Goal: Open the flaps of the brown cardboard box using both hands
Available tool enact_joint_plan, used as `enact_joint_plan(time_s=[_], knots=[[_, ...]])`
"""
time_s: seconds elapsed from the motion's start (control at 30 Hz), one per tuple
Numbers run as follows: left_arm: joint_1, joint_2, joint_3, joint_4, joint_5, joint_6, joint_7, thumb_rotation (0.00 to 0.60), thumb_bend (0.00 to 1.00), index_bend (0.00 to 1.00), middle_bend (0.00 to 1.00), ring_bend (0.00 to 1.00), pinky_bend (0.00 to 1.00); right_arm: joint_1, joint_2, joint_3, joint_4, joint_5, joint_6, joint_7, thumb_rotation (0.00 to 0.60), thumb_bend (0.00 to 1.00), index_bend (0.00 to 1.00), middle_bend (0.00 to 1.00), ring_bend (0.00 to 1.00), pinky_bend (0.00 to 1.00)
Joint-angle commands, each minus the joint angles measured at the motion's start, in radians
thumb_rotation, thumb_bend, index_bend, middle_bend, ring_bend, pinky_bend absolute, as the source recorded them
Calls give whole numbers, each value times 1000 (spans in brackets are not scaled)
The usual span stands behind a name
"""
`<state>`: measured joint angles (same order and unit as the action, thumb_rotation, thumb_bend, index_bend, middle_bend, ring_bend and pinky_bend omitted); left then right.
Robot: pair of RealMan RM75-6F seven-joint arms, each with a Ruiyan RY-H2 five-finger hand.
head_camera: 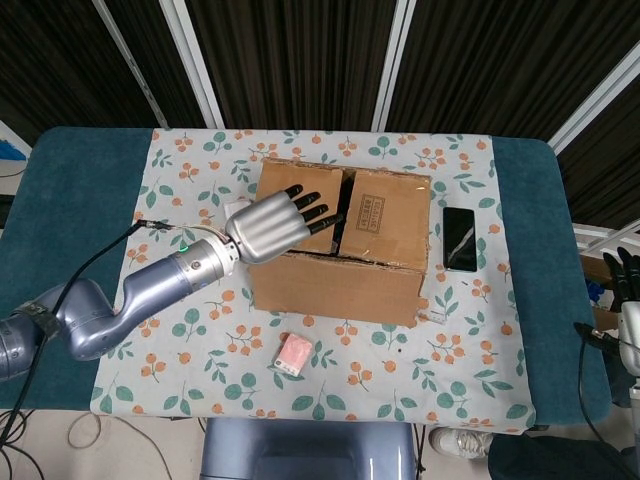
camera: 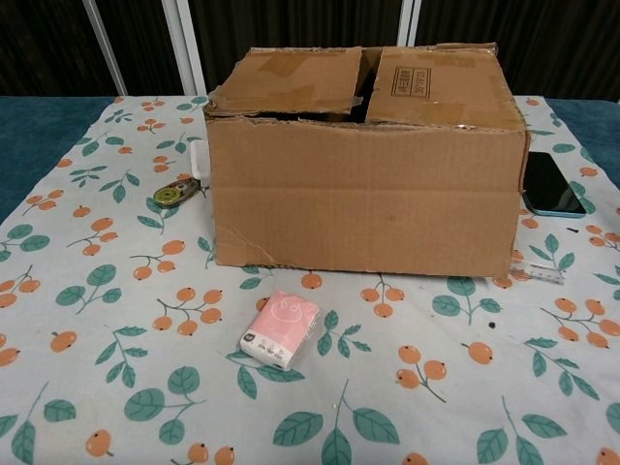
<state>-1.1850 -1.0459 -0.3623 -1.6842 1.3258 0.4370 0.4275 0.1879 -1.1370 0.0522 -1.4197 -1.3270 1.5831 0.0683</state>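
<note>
Two flaps on the brown cardboard box [head_camera: 335, 245] lie nearly closed, dark gap between them along the middle; box sits mid-desk [head_camera: 80, 190] on the floral cloth [head_camera: 190, 330]. Left flap [camera: 286, 79] is torn along its front edge and sags a bit, right flap [camera: 441, 85] carries a printed label.

Left arm [head_camera: 130, 300] reaches in from the lower left in the head view. Left hand [head_camera: 280, 222] is above the left flap, palm down, fingers spread and extended toward the centre gap, nothing held; can't tell if it touches the cardboard. Chest view doesn't show it.

Right hand [head_camera: 628, 290] is at the far right edge of the head view, well apart from the box, dark fingertips pointing up and part of the silver palm visible; can't tell how far open it is.

Black phone [head_camera: 460, 238] lies flat just right of the box. Pink tissue pack [camera: 281, 329] lies in front of the box, near its left half. Small tape measure [camera: 174, 193] sits by the box's left side, with a white object [camera: 198, 161] just behind it.
</note>
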Motion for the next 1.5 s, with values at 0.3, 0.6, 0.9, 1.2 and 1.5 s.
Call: enact_joint_plan(time_s=[0.3, 0.6, 0.9, 1.2, 1.5], knots=[[-170, -157, 79, 190, 18, -106, 49, 600, 622, 81, 235, 167, 306, -15, 2, 29, -6, -6, -27, 16, 600, 197, 0, 0, 0, 211], [-233, -255, 117, 308, -4, -103, 30, 600, 622, 92, 249, 176, 310, -27, 5, 51, -11, -5, -50, 31, 600, 211, 0, 0, 0, 211], [-275, -317, 156, 372, -17, -99, 11, 600, 623, 115, 275, 191, 310, -36, 8, 65, -16, -12, -69, 34, 600, 232, 0, 0, 0, 211], [-284, -304, 187, 364, -13, -78, -4, 600, 625, 162, 330, 225, 313, -44, 9, 78, -23, -16, -80, 35, 600, 252, 0, 0, 0, 211], [-277, -302, 215, 365, -17, -59, -11, 600, 625, 163, 325, 227, 314, -49, 10, 84, -27, -22, -86, 31, 600, 259, 0, 0, 0, 211]])
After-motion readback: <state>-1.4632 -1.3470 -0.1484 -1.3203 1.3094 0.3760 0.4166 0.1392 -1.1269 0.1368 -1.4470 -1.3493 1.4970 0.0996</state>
